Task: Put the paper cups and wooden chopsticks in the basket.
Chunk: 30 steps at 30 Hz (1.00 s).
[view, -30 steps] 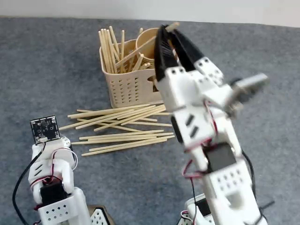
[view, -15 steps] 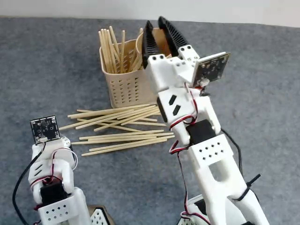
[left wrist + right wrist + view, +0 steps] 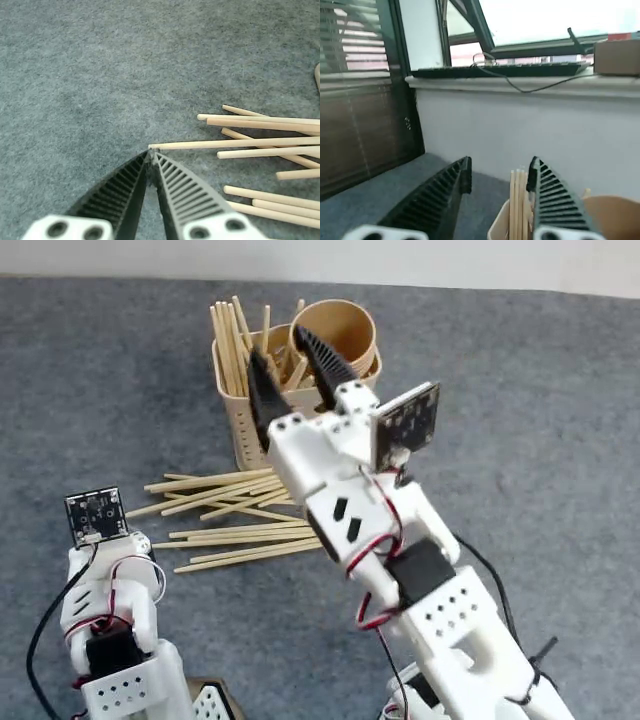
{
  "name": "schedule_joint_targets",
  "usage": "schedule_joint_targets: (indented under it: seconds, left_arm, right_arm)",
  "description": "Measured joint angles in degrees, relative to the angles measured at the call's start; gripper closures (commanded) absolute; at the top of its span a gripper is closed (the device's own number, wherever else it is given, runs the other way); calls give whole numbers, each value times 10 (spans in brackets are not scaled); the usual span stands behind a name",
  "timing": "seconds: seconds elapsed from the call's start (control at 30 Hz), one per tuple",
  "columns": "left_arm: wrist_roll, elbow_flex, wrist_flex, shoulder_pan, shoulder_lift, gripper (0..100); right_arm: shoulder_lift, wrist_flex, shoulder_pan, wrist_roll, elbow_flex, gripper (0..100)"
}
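A cream basket [image 3: 262, 435] stands at the back of the grey carpet. It holds several upright wooden chopsticks [image 3: 232, 340] and a stack of brown paper cups [image 3: 340, 332]. My right gripper [image 3: 278, 345] hangs open over the basket with nothing between its black fingers [image 3: 322, 362]. In the right wrist view the right gripper [image 3: 497, 172] frames the basket's chopsticks [image 3: 517, 200], with the cups [image 3: 615, 215] to one side. Several loose chopsticks [image 3: 250, 510] lie on the carpet in front of the basket. My left gripper [image 3: 150, 152] is shut and empty, its tips at the end of one chopstick [image 3: 225, 144].
The left arm [image 3: 105, 590] stands at the front left, beside the loose pile. The right arm's white body [image 3: 400, 570] covers the pile's right ends. A pale wall [image 3: 320, 260] bounds the carpet at the back. Bare carpet [image 3: 560, 440] lies to the basket's right.
My right arm swung left and drew back, so its gripper went from over the cups to the basket's left part. A chopstick at its fingertips one second ago is gone. The left arm stayed still.
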Motion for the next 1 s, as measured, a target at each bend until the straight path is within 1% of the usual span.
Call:
schedule_joint_targets:
  seconds: [0.27,0.6,0.67,1.0]
  left_arm:
    - [0,0,0,0,0,992]
    - [0,0,0,0,0,992]
    - [0,0,0,0,0,992]
    - [0,0,0,0,0,992]
  right_arm:
    - [-40,128,-4,0,0,811]
    - [-78,313,-4,0,13,811]
    - [-81,328,-4,0,37,811]
    - [-81,330,-4,2,133,811]
